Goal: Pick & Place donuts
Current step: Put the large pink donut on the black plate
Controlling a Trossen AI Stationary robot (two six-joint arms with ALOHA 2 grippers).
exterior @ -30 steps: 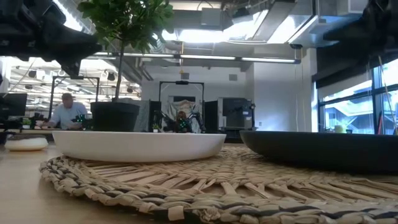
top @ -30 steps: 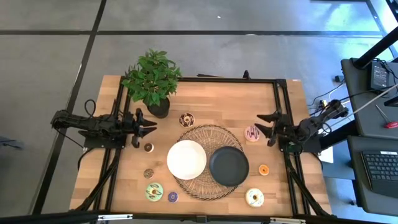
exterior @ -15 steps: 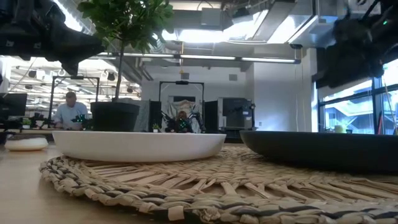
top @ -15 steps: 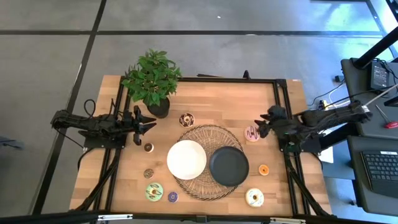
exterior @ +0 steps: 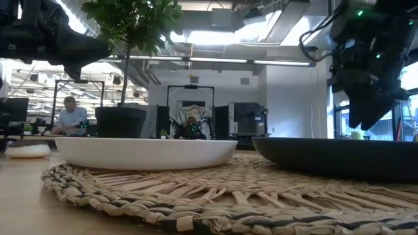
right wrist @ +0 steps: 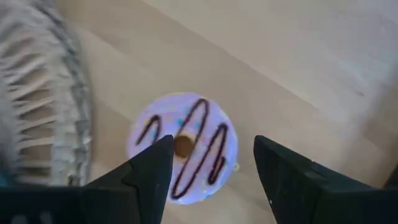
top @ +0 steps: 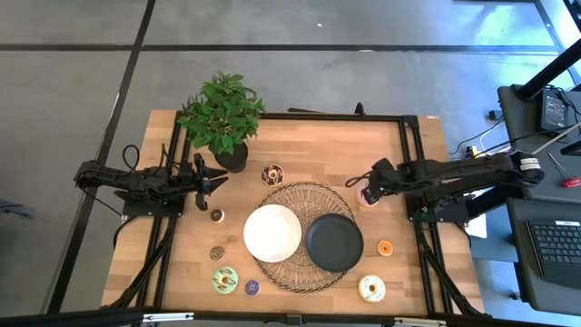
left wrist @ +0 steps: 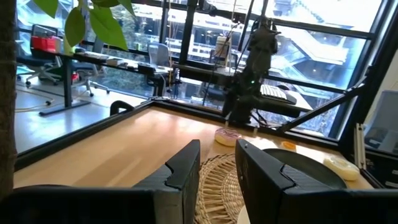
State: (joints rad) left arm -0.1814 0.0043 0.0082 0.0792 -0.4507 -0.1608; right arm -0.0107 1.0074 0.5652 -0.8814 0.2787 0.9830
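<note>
My right gripper [top: 367, 189] [right wrist: 211, 146] is open and points down over the pink donut [right wrist: 183, 146] with chocolate zigzag icing, one finger over it and the other off to its side. That donut [top: 368, 196] lies flat on the wood just right of the woven mat [top: 304, 195]. The other donuts also lie flat on the table: chocolate [top: 272, 173], orange [top: 385, 247], cream [top: 371, 288], green [top: 225, 279], purple [top: 252, 287] and two tiny brown ones [top: 216, 215] [top: 217, 253]. My left gripper [top: 218, 179] [left wrist: 217, 165] waits at the table's left, slightly open, holding nothing.
A white plate [top: 272, 232] and a black plate [top: 334, 242] sit on the woven mat at the table's middle. A potted plant [top: 222, 118] stands at the far left, next to my left gripper. Bare wood lies along the far edge.
My right arm has stretched out from the table's right edge toward the mat, and its gripper has tipped to point down over the pink donut. The donut has stayed where it was.
</note>
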